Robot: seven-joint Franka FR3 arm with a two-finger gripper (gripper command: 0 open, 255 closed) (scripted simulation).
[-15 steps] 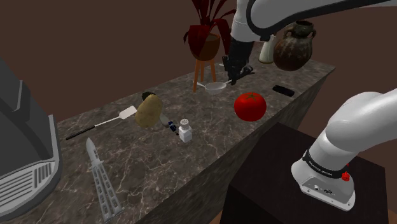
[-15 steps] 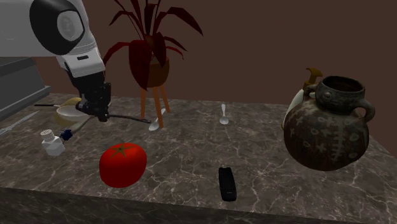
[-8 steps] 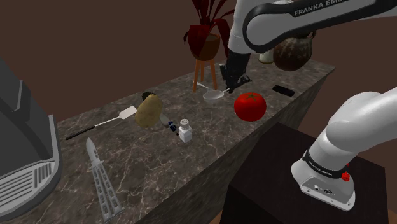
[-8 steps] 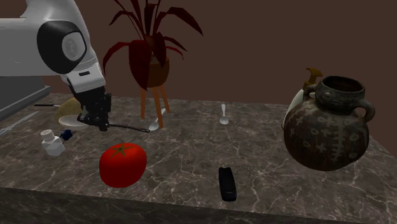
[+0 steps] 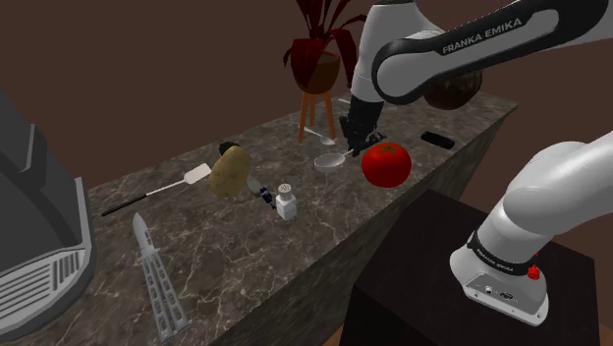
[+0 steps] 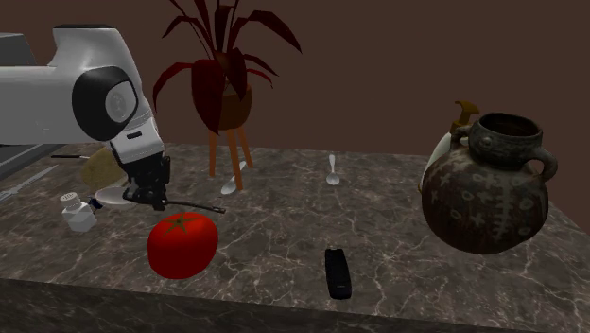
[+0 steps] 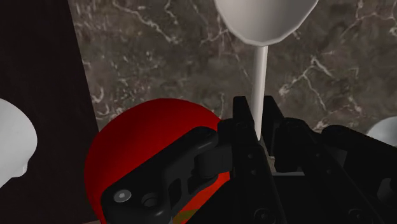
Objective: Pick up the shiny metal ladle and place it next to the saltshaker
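Dark marble bench (image 5: 295,265), brown wall behind.
Shoulder view: gripper (image 5: 354,141) holds ladle (image 5: 330,162) beside tomato (image 5: 386,164), saltshaker (image 5: 286,202) further along.
Second exterior: ladle roughly level, looks just off bench.
Wrist: fingers (image 7: 240,118) pinched shut on handle.
Imo keep level, lower bowl beside saltshaker, no bumping.

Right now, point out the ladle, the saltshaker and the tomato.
ladle (image 5: 330,162): shoulder view, on its bowl.
saltshaker (image 5: 287,205): shoulder view, on its white body.
tomato (image 5: 386,165): shoulder view, on its red middle.
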